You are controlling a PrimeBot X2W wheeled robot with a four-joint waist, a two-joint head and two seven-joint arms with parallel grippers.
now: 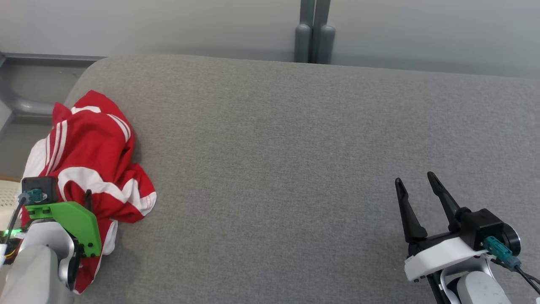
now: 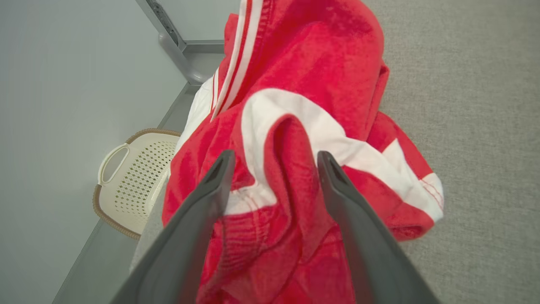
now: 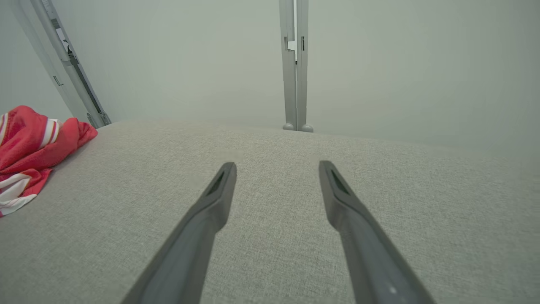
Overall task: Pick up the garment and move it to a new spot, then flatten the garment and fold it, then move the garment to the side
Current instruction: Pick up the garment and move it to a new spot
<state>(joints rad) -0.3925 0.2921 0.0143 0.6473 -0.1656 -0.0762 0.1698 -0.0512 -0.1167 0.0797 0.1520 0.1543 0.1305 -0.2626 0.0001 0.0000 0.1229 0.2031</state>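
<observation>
Grey padded surface (image 1: pixel 295 169): bears the garment at its left edge. Red garment with white stripes (image 1: pixel 97 160): crumpled in a heap, unfolded. Cream perforated basket (image 2: pixel 135 177): on the floor beside that edge. Left gripper (image 2: pixel 275 156): jaws released, spread either side of a raised fold of the garment; contact cannot be confirmed. Right gripper (image 1: pixel 414 177): jaws released, holding nothing, over bare surface well apart from the garment.

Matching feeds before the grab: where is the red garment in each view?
Head view: garment lower left, at the grey cushion's left edge.
Left wrist view: garment centre, beyond the open left gripper.
Right wrist view: garment far left edge.
Shared landmark: the grey cushion.
</observation>
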